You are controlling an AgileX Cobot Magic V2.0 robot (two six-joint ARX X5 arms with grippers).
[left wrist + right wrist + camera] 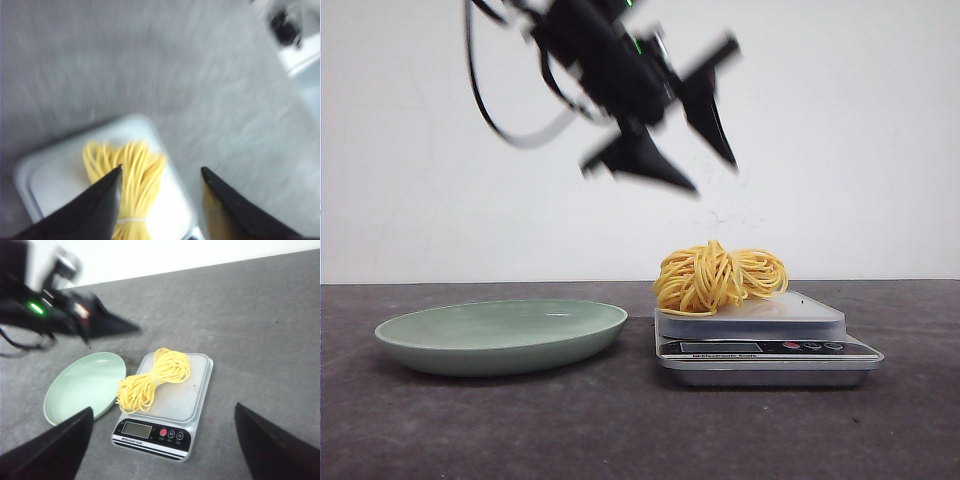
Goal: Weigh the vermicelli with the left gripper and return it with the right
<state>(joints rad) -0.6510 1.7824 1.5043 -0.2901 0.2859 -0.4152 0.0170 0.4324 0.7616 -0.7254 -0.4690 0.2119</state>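
Note:
The vermicelli (718, 276), a yellow nest of thin strands, lies on the platform of the silver kitchen scale (800, 312). It also shows in the left wrist view (132, 167) and the right wrist view (152, 378). My left gripper (712, 175) is open and empty, blurred, in the air above the scale; it also shows in the right wrist view (107, 327). My right gripper (165, 422) is open and empty, high above the table, out of the front view. The pale green plate (500, 335) is empty, left of the scale.
The dark grey table (620, 430) carries only the plate and scale. A white wall stands behind. The scale's display and buttons (170, 434) face the front edge. A blurred white object (295, 35) shows at the edge of the left wrist view.

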